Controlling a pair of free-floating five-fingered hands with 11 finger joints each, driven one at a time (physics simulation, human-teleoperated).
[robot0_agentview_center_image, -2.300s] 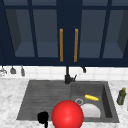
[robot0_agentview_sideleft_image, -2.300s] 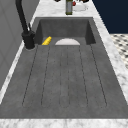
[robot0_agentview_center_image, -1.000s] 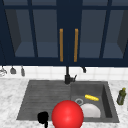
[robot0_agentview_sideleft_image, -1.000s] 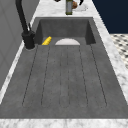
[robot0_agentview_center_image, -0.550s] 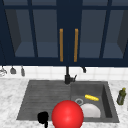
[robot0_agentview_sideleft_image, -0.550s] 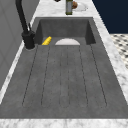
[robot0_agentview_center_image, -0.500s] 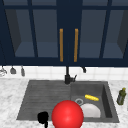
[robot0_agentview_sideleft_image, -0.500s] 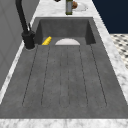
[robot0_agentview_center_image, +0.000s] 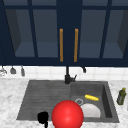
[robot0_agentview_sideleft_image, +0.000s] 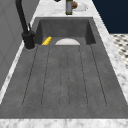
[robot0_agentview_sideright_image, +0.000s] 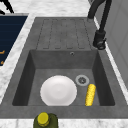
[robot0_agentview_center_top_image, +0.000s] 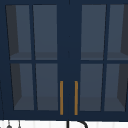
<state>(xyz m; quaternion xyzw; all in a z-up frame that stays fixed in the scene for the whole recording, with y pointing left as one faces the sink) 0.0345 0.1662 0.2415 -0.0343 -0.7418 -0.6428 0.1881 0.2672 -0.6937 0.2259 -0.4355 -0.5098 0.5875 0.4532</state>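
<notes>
Up top, a navy wall cabinet (robot0_agentview_center_image: 68, 37) with glass doors shut and two orange handles (robot0_agentview_center_image: 61, 45) side by side at the middle. Below, a dark grey sink (robot0_agentview_center_image: 45, 97), ribbed draining board at the left, deep basin at the right. Low at the front edge, a big red ball (robot0_agentview_center_image: 67, 115), hiding part of the basin's near side in the front view. Behind and right of it, on the basin floor, a white plate (robot0_agentview_center_image: 91, 110), lying flat. At the back rim, between board and basin, a black tap (robot0_agentview_center_image: 67, 75). Out on the right-hand counter, well apart from everything else, a green bottle (robot0_agentview_center_image: 121, 96). In the basin just beside the plate, on the wall side, a yellow corn cob (robot0_agentview_center_image: 91, 97), near the drain (robot0_agentview_center_image: 79, 101) and not touching the plate. Smallest of all, the left hand (robot0_agentview_center_image: 43, 117), a black shape at the front of the draining board just beside the red ball; hard to tell whether touching it, and its grip impossible to judge. So far, by the look of it: nothing lifted, plate and corn cob down in the basin, cabinet closed, ball at the hand's side. Against the earlier frames: no difference at the sink, hand, ball, plate and corn cob all in the same spots.
</notes>
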